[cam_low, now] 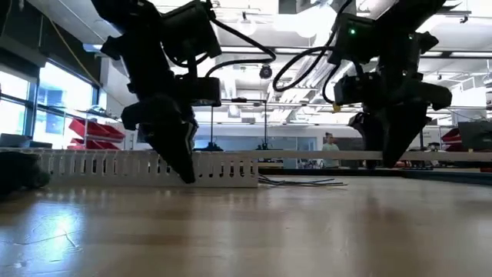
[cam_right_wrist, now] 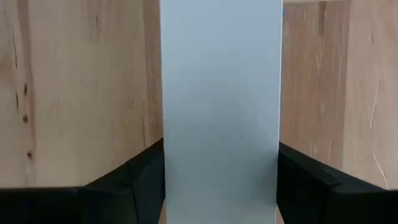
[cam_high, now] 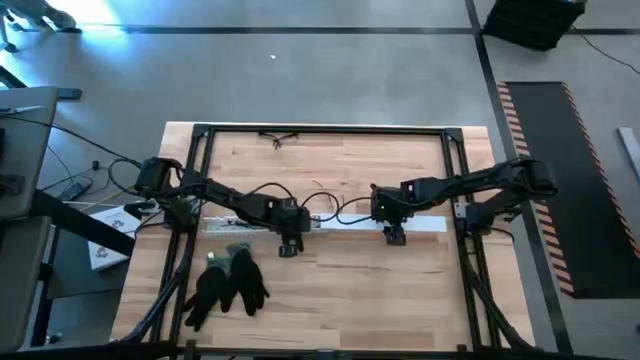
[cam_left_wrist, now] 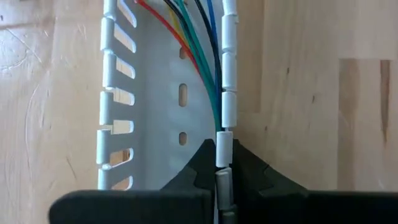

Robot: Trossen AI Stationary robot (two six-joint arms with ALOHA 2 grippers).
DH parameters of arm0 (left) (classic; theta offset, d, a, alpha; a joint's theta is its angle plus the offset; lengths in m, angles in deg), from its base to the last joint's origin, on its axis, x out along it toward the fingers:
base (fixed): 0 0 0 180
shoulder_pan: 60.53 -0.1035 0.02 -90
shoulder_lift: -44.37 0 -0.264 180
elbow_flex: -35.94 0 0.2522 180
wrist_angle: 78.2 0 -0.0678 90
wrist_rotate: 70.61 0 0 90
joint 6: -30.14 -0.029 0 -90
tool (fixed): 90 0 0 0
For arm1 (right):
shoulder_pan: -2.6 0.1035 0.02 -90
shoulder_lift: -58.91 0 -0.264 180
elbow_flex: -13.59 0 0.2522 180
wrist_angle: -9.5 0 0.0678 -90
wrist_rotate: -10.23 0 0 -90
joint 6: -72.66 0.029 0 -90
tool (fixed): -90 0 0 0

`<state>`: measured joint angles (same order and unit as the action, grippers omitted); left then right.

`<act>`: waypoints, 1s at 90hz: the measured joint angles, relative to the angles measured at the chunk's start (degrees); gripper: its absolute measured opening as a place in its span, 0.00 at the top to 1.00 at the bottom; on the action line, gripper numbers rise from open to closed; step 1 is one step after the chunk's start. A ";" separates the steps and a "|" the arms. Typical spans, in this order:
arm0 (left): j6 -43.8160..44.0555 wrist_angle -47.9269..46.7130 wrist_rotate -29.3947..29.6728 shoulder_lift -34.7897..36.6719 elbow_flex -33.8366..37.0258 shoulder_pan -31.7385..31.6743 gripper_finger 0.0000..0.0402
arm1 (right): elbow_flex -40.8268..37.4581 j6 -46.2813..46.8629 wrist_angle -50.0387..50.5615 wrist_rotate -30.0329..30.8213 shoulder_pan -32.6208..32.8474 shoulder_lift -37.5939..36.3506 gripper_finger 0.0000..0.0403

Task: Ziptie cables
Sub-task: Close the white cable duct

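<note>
High view: wooden worktop [cam_high: 340, 290] fills the centre of the frame. A white slotted channel [cam_high: 235, 224] lies across the middle, left of centre; a flat white strip [cam_high: 425, 225] continues the line right of centre. Left gripper [cam_high: 290, 245] sits at the channel's right end, right gripper [cam_high: 395, 236] over the strip. Thin cables [cam_high: 340, 212] loop between the two arms at mid-frame. A pair of black gloves [cam_high: 228, 283] lies in the lower left of the worktop.

Left wrist view adds what the overhead cannot: the left jaws are clamped on one slotted side wall of the channel [cam_left_wrist: 225, 143], and red, yellow, green and black cables [cam_left_wrist: 199, 50] run inside the channel toward the top of the frame.

Right wrist view: the right jaws stand apart, one finger [cam_right_wrist: 134, 180] at each long edge of the flat white strip [cam_right_wrist: 221, 106]; contact cannot be judged.

Low view: the left gripper reaches down near the worktop, the right one stays above it at the raised strip; cables [cam_low: 304, 182] trail out of the channel [cam_low: 115, 165] end at mid-frame. A person [cam_low: 330, 146] stands far behind.
</note>
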<state>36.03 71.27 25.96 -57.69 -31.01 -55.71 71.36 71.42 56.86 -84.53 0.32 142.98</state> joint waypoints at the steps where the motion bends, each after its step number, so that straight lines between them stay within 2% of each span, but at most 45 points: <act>1: 0.00 0.05 0.00 0.00 0.00 0.00 1.00 | 0.01 -0.26 0.08 0.02 0.00 0.00 0.45; 11: 0.68 0.94 -0.10 -0.11 -0.06 -0.06 1.00 | 0.02 -3.83 1.21 0.47 -0.04 0.00 0.45; 29: 4.96 0.93 1.19 -0.03 -0.39 0.13 0.97 | 0.06 -4.76 1.90 0.49 -0.07 0.00 0.45; 38: 6.27 0.32 1.26 0.41 -0.39 0.11 0.88 | 0.18 -4.85 2.03 0.14 -0.04 0.00 0.45; 56: 8.22 -1.93 1.15 3.59 -0.28 -0.09 0.60 | 0.44 -5.09 0.96 -0.74 0.07 -0.02 0.45; 65: 9.52 -2.09 0.53 4.93 -0.31 -0.04 0.50 | 0.44 -5.09 1.27 -0.69 0.07 -0.02 0.45; 79: 14.60 0.77 1.86 5.46 -0.28 -0.02 0.45 | 0.39 -4.66 1.77 -0.41 0.07 -0.02 0.45; 90: 11.76 8.13 1.86 4.13 -0.22 -0.11 0.45 | 0.34 -3.48 2.27 -0.27 0.04 -0.02 0.45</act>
<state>47.79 79.40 27.81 -53.56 -31.23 -55.82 71.70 67.94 59.13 -84.80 0.36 142.96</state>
